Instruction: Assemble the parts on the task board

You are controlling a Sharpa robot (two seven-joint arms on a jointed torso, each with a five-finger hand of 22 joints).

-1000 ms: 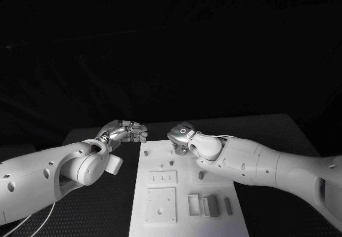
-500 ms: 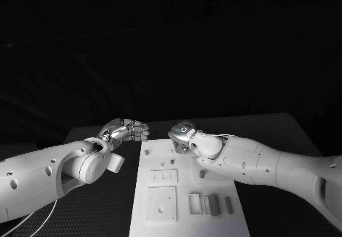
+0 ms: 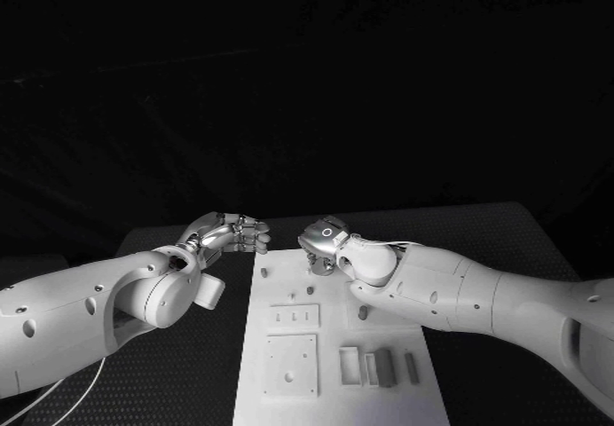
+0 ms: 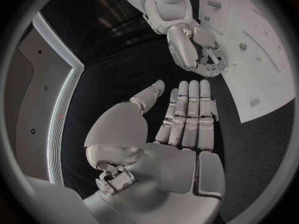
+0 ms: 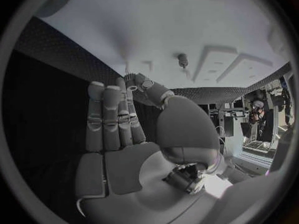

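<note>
The white task board [image 3: 330, 337] lies lengthwise in the middle of the table. Two grey bar parts [image 3: 380, 366] and two white open frames lie side by side near its front right corner, and small pegs [image 3: 311, 288] stand farther up it. My left hand [image 3: 231, 235] hovers just off the board's far left corner, its fingers [image 4: 190, 114] stretched out with nothing in them. My right hand [image 3: 323, 246] hangs over the board's far end, loosely curled, with its thumb [image 5: 149, 90] near the fingertips and a small part between them. The two hands face each other a short way apart.
Two square plates with holes [image 3: 290, 364] sit on the board's left half. The right forearm [image 3: 486, 302] crosses over the board's right edge. Black table [image 3: 512, 231] lies on both sides of the board. A peg [image 5: 182, 59] stands on the board [image 5: 156, 30] beyond the right fingertips.
Both hands have stayed almost where they were. Nothing was picked up or put down.
</note>
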